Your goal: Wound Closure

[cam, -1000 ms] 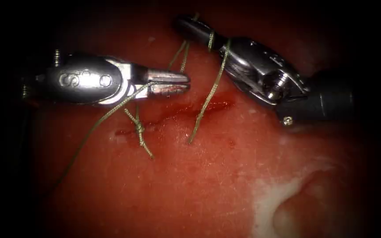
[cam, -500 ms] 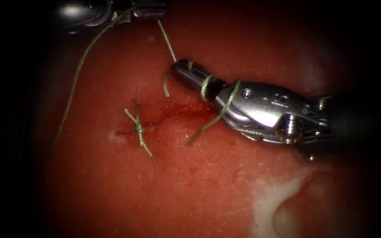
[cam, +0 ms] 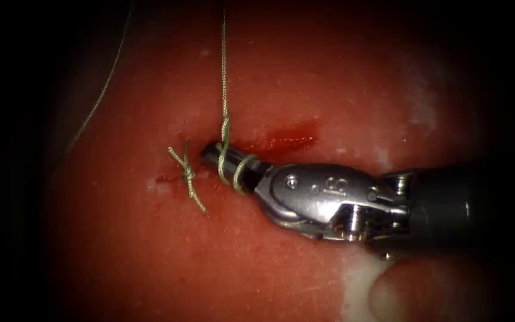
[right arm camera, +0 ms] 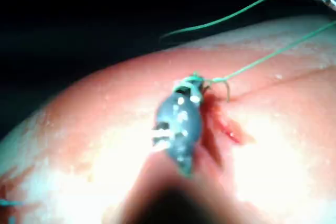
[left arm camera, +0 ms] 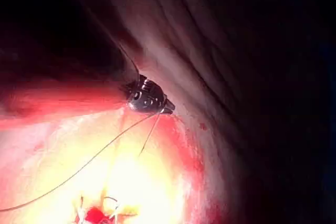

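Observation:
My right tool point(cam: 208, 155) comes in from the right and lies low over the cut point(cam: 281, 142), its tip just right of a tied knot point(cam: 189, 176). Its jaws are shut on the short end of the green thread point(cam: 225, 71), which is wound in two loops point(cam: 236, 172) around them. From the loops the thread runs taut straight up. In the left wrist view my left tool point(left arm camera: 167, 110) is lifted above the tissue point(cam: 257, 262), shut on the thread point(left arm camera: 105, 150), which trails down to the wound. The right wrist view has the right tool point(right arm camera: 193, 85) with thread bunched at its tip.
Red fluid point(cam: 296, 140) lies in the cut to the right of the loops. A second thin strand point(cam: 99, 101) slants down the left side. A pale patch of tissue point(cam: 365, 280) sits below the right tool's shaft.
The left tool has moved up and out of the endoscope view, drawing the thread taut. The right tool has swung down and left to the cut beside the knot, loops still around its jaws.

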You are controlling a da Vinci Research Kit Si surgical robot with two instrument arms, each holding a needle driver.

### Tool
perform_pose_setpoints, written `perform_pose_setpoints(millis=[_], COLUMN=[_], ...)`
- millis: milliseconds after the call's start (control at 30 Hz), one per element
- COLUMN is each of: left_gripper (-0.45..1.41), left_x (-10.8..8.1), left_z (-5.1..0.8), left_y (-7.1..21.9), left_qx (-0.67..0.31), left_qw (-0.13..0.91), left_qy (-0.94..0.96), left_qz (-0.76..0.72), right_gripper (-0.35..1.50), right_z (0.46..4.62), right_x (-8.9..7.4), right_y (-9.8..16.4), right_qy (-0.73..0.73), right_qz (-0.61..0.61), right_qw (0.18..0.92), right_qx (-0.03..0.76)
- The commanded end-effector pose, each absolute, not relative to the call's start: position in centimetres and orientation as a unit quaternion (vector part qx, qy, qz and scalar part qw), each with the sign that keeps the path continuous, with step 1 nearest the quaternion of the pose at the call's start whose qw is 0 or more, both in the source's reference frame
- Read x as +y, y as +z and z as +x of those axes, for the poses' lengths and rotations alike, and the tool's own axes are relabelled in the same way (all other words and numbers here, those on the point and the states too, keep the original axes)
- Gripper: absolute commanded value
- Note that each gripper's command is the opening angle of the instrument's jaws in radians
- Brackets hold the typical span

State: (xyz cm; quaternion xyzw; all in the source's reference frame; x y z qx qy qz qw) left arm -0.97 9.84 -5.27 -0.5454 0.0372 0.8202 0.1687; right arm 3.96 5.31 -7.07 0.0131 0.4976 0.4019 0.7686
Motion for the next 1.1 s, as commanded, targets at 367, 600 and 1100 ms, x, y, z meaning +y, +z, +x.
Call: perform_pose_setpoints(millis=[367,600,1100], left_gripper=[-0.35,-0.35,-0.35], left_x=[10.15,10.59,10.83], left_z=[-0.98,-0.81,-0.84], left_y=[-5.18,-5.26,-5.35], left_qx=[0.052,0.065,0.073], left_qw=[0.166,0.171,0.163], left_qy=[0.830,0.835,0.838], left_qz=[-0.531,-0.519,-0.515], right_gripper=[-0.35,-0.35,-0.35], right_z=[3.87,3.78,3.93], right_x=[5.09,4.98,4.76], right_y=[-6.65,-6.86,-7.30], right_qy=[0.386,0.395,0.475], right_qz=[0.017,0.016,-0.010], right_qw=[0.787,0.786,0.783], right_qx=[0.481,0.476,0.402])
